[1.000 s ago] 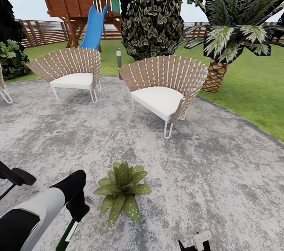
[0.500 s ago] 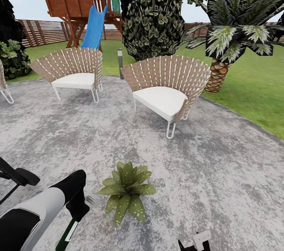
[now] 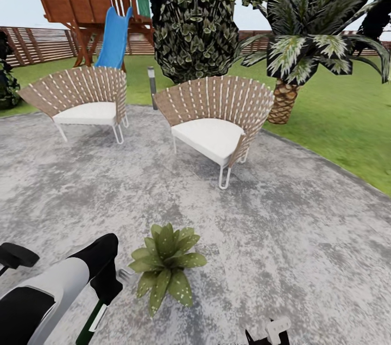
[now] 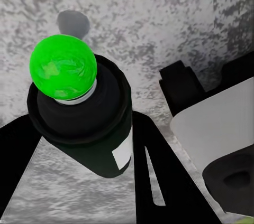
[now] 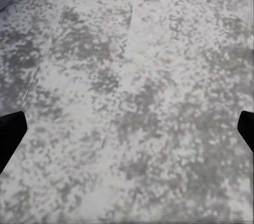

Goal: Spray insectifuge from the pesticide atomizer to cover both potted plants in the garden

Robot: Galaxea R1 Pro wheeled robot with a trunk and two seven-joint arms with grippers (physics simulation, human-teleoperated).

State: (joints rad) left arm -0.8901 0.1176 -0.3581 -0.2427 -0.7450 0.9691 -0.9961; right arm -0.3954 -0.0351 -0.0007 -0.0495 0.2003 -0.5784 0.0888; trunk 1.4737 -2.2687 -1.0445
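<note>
My left gripper is clamped on the atomizer, its dark fingers pressed against both sides of the bottle (the head view shows the bottle's green body with its white stripe, low at my left arm). A potted plant sits on the patio just beside it. My right gripper's fingertips are spread wide over bare paving. Two chairs stand beyond.

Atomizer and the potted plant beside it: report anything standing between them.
Nothing visible does. The atomizer sits in the left pincer, just left of the plant, with bare patio between nozzle and leaves.
</note>
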